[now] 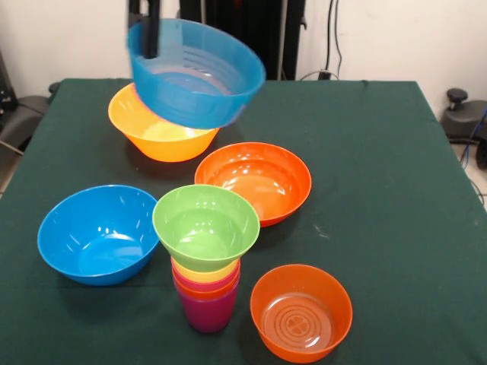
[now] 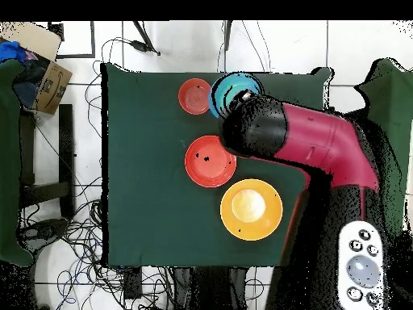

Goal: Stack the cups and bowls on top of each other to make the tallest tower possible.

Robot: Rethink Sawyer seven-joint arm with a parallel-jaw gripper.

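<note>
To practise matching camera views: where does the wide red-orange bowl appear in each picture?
Front view: the wide red-orange bowl sits near the middle, just right of centre.
Overhead view: the wide red-orange bowl lies mid-table, left of the arm.
Shared landmark: the large orange-yellow bowl, its neighbour in both.

A lab: tiled floor [image 2: 89,234] strewn with cables [image 2: 73,242], a green-clothed table [image 1: 365,152].
</note>
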